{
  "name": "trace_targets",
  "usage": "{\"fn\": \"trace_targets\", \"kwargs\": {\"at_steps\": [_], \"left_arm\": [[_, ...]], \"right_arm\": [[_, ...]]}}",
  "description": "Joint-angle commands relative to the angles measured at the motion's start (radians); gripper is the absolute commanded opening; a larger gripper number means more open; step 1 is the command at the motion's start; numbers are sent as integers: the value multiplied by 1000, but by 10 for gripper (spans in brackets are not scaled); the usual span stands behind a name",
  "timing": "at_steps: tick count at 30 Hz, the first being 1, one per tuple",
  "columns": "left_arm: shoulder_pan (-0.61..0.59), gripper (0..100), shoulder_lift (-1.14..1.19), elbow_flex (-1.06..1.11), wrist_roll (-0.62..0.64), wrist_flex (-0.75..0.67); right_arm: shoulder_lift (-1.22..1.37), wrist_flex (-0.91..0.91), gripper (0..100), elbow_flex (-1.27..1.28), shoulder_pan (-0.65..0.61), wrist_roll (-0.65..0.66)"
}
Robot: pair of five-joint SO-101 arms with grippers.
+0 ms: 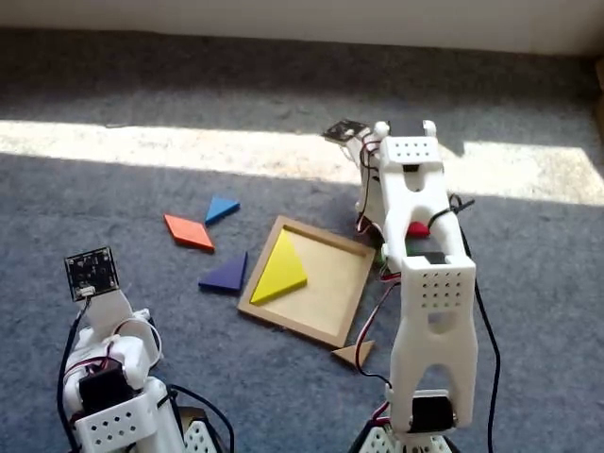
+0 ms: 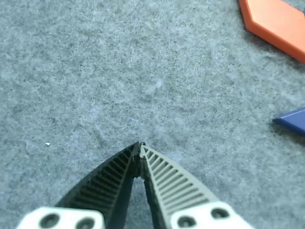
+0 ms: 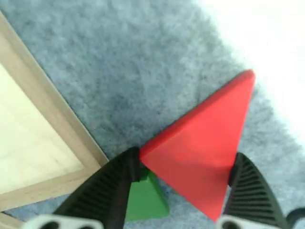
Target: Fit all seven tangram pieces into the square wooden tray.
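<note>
Grey carpet (image 1: 113,189), sunlit band (image 1: 189,146) at far side. Right gripper (image 3: 185,160) closing around red triangle (image 3: 205,138), green piece (image 3: 147,200) partly hidden beside it. Left gripper (image 2: 140,147) pressed together, empty.

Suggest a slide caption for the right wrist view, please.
Right gripper, jaws closing around the red triangle beside a green piece, near the wooden tray.

White arms (image 1: 432,283), black cables (image 1: 483,316); ribbed black right tool (image 3: 186,157).
</note>
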Motion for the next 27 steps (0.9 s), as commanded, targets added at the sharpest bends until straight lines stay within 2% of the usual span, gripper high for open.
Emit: {"fn": "trace_targets", "kwargs": {"at_steps": [1,8,17,19,22,27], "left_arm": [[-12,6,-25,10,-2,-17],[-12,6,-25,10,-2,-17],[-12,6,-25,10,-2,-17],[-12,6,-25,10,-2,-17],[-12,6,-25,10,-2,-17],[-12,6,-25,10,-2,-17]], "right_arm": [[-27,8,174,16,4,9],[-71,142,156,-114,-19,11],[-140,142,158,-84,-48,2],[-139,140,166,-82,-54,-46],[-139,140,245,-84,-67,-169],[-139,116,386,-77,-137,-301]]}}
